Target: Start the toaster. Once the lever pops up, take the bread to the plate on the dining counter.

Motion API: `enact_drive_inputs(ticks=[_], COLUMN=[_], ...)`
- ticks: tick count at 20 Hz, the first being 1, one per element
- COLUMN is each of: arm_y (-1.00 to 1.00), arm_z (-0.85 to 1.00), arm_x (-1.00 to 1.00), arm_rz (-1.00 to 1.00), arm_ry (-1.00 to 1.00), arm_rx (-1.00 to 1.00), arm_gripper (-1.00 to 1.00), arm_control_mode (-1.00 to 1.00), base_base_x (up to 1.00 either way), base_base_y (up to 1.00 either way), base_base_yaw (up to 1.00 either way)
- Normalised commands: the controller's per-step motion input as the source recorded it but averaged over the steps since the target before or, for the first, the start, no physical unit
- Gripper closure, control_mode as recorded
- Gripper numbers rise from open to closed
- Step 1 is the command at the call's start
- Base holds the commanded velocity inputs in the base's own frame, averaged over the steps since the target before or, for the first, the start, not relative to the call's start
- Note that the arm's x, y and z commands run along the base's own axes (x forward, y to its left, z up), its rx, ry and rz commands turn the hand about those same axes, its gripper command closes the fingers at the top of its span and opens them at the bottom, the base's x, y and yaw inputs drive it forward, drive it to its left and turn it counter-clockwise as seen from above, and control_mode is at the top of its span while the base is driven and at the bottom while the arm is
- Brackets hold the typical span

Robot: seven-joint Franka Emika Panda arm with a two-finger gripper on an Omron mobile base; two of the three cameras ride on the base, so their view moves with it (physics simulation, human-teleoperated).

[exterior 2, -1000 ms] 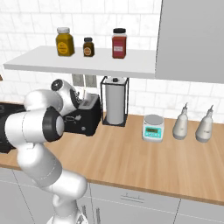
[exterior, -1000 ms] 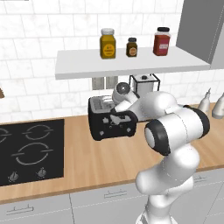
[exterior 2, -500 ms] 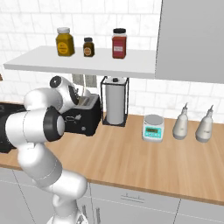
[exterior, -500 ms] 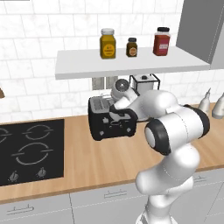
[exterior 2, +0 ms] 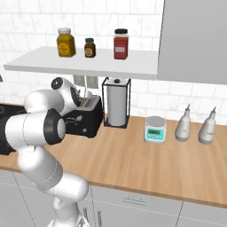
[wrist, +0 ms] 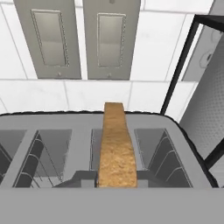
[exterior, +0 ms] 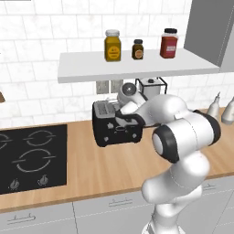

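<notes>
The black toaster (exterior: 116, 130) (exterior 2: 86, 119) stands on the wooden counter against the tiled wall. In the hand view, the bread (wrist: 116, 144), a tan slice, stands upright on edge in a middle slot of the toaster (wrist: 183, 135), rising above its top. My gripper (wrist: 116, 178) reaches down over the toaster top (exterior: 119, 112) (exterior 2: 82, 101) and is shut on the bread, with a dark fingertip pressed against each face of the slice. The plate and the dining counter are out of view.
A black-framed paper towel holder (exterior 2: 116, 106) stands just right of the toaster. Further right are a small scale (exterior 2: 155, 129) and two bottles (exterior 2: 182, 126). A black cooktop (exterior: 32, 157) lies to the left. A shelf (exterior: 137, 64) with jars hangs above. Wall switches (wrist: 83, 39) sit behind.
The jaws have gone from wide open to shut on the bread slice. The hand has stayed over the toaster top with hardly any shift.
</notes>
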Motion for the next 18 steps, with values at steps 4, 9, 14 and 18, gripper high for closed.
enact_drive_inputs(ticks=[4, 9, 14, 18], arm_y=[0.00, 0.00, 0.00, 0.01], arm_z=[0.02, 0.28, 0.60, 0.63], arm_x=[-0.25, -0.27, -0.24, -0.41], arm_rz=[0.00, 0.00, -0.01, -0.01], arm_ry=[-0.21, -0.28, -0.17, -0.01], arm_rx=[0.00, 0.00, 0.03, 0.08], arm_gripper=[1.00, 1.00, 1.00, 1.00], arm_control_mode=[-1.00, -1.00, -1.00, -1.00], base_base_x=[0.00, 0.00, 0.00, 0.00], base_base_y=[0.00, 0.00, 0.00, 0.00], base_base_yaw=[0.00, 0.00, 0.00, 0.00])
